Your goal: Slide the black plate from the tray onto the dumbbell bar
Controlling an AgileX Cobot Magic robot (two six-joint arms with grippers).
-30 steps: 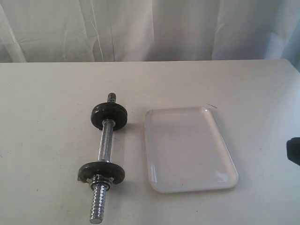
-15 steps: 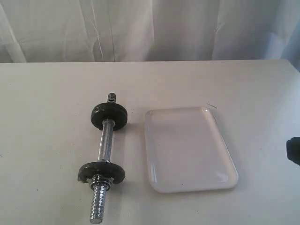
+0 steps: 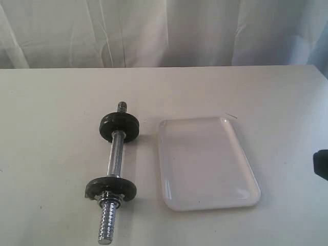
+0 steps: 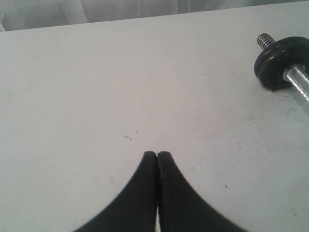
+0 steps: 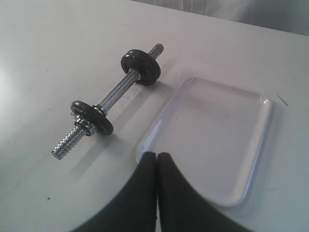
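Note:
The dumbbell bar (image 3: 115, 159) lies on the white table, left of the tray (image 3: 205, 205). Two black discs ride on the dumbbell bar: a far one (image 3: 119, 127) and a near one (image 3: 110, 188) with a chrome collar against it. No loose black plate shows in the tray. My right gripper (image 5: 157, 154) is shut with nothing in it, high over the table short of the tray, looking at the bar (image 5: 116, 89). My left gripper (image 4: 157, 153) is shut and holds nothing over bare table, well apart from the far disc (image 4: 280, 63).
A white curtain (image 3: 164, 31) hangs behind the table's far edge. A dark part of the right arm (image 3: 321, 165) shows at the right border of the exterior view. A small dark mark (image 3: 232, 116) lies beside the tray's far corner.

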